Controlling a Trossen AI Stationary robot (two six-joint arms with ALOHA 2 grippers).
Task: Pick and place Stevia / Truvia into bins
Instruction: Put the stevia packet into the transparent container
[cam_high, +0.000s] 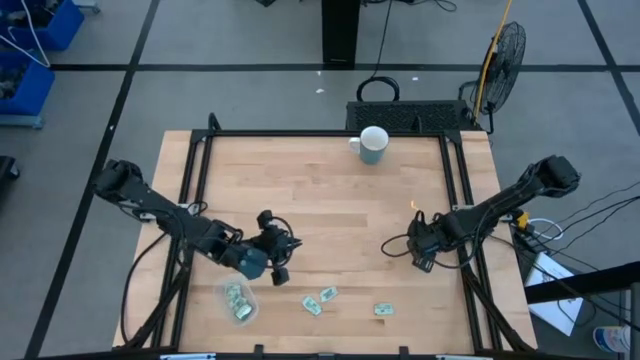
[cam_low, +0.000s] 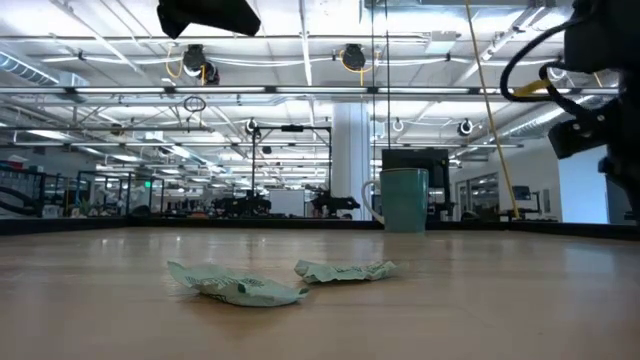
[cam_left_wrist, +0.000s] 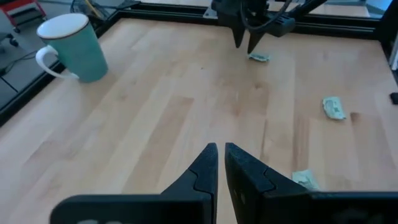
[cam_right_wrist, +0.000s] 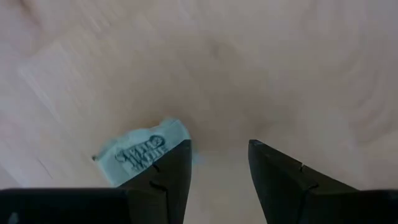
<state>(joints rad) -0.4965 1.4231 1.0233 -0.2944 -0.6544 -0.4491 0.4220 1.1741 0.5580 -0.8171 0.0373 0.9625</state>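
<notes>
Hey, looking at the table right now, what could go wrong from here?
1. The right claw is open, but the packet lies beside one finger, not between them; closing may miss or push it away.
2. The tub sits near the table's front edge; a nudge from the left claw might shove it off.

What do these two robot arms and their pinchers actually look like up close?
Both arms are dark, nearly black, built from jointed tube-like segments with black cables looping along them. The left arm carries a teal-blue patch near its wrist; the right arm shows a small yellow-orange mark. The left gripper and the right gripper each have two flat, black, wedge-shaped fingers tapering toward the tips.
</notes>
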